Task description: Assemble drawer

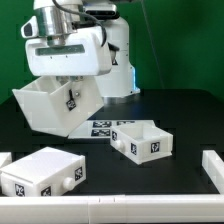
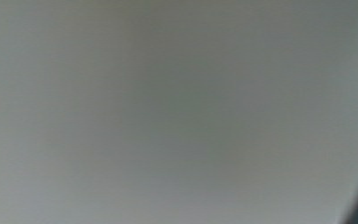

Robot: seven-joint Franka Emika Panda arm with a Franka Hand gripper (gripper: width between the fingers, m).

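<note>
The gripper (image 1: 61,87) is clenched on the upper rim of the large housing (image 1: 45,115). Its fingertips are hidden where the hand's white body meets that rim, so the exact contact cannot be made out. The housing hangs directly under the hand, tilted, with its open side turned up and toward the exterior view's left. 1 tagged face is turned toward the exterior view's right, and the lowest corner is down near the black table (image 1: 135,185); whether that corner touches the table cannot be told. Below the hand and off toward the exterior view's right, 1 tray (image 1: 140,141) sits upright on the table with its open side up and a square tag on its near wall, apart from the housing. Between that tray and the housing's lower corner, part of the marker board (image 1: 103,127) shows, lying flat. The 2nd tray (image 1: 40,177) rests well below the hand, toward the exterior view's left, closed face up, with tags on its 2 near sides. A white rail (image 1: 213,168) borders the table. The wrist view gives only a grey blur with a dark sliver in 1 corner.
</note>
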